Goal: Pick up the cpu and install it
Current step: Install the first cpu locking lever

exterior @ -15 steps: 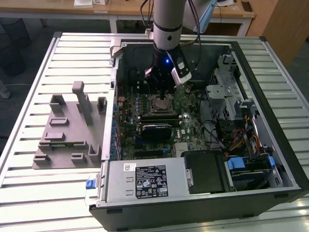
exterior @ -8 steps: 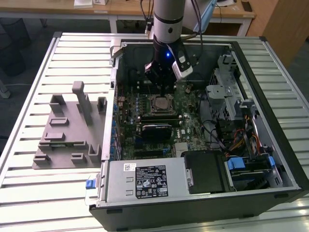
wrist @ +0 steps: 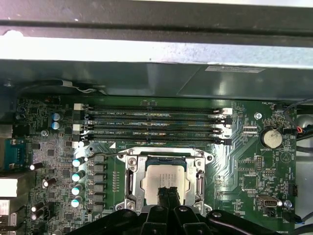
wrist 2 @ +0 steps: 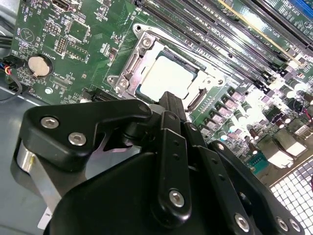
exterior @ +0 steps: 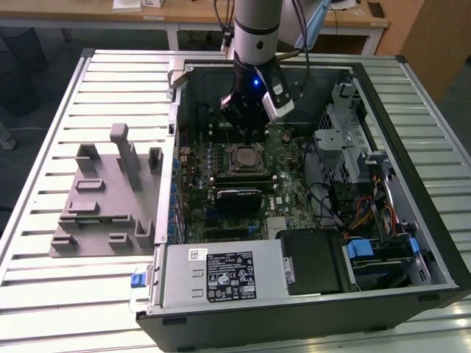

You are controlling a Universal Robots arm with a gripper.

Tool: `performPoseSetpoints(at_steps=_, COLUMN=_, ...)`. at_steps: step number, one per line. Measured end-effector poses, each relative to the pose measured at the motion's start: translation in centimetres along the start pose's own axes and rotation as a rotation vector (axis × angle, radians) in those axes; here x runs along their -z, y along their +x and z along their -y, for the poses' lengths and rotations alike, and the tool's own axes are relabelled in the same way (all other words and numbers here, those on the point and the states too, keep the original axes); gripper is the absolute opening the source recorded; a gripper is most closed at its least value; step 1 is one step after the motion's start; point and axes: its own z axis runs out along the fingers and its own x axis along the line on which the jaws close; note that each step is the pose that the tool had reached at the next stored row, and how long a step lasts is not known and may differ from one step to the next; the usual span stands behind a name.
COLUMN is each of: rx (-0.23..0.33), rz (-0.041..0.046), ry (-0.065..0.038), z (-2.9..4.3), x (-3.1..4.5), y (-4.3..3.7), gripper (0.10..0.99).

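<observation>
arm [exterior: 257, 22] drops in near-vertical from above, wrist [exterior: 255, 82] LED lit blue. gripper [exterior: 252, 134] pts straight down. in both wrist views fingers [wrist: 165, 197] are pressed together, no gap btwn tips, nothing held. linkage bars [wrist 2: 176, 161] folded in on both sides.

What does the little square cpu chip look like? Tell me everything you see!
The cpu is a small, flat square with a pale silvery metal top. It lies level inside the metal-framed socket on the green motherboard. The gripper hangs just over one edge, jaws shut; whether it touches I cannot tell.
</observation>
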Motion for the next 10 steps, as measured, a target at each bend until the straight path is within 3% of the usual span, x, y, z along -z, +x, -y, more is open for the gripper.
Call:
performPoseSetpoints(at_steps=6, rx=0.0, rz=0.0, ry=0.0, z=0.0, x=0.03, y=0.02, gripper=0.106)
performPoseSetpoints(at_steps=10, rx=0.0, rz=-0.0001, ry=0.0, z=0.0, x=0.05, y=0.56, gripper=0.106)
